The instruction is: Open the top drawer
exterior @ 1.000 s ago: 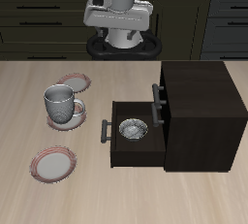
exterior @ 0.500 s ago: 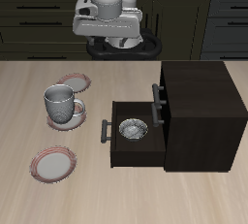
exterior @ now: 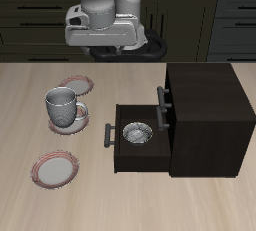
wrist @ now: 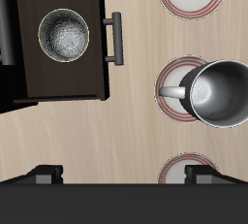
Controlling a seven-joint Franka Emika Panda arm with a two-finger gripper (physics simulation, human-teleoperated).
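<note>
1. Seen from the front, my gripper (exterior: 101, 27) hung high over the back of the worktop (exterior: 100, 115), well apart from everything on it; that view did not show my fingers clearly.
2. My wrist view showed only the two finger (wrist: 46, 175) bases at the frame edge, set wide apart, with nothing between them, so I held nothing.
3. Going left to right in the front view, I counted three red-rimmed plates (exterior: 56, 169), one grey mug (exterior: 63, 106) standing on the middle plate, and one dark cabinet (exterior: 205, 115).
4. The cabinet had three drawers. The bottom drawer (exterior: 140, 140) stood pulled out, with one small metal bowl (exterior: 136, 134) lying inside.
5. The top drawer (exterior: 165, 102) sat flush in the cabinet front, its grey bar handle (exterior: 161, 99) just above the closed middle drawer's.
6. Only the wrist view looked straight down into the bowl and mug.
</note>
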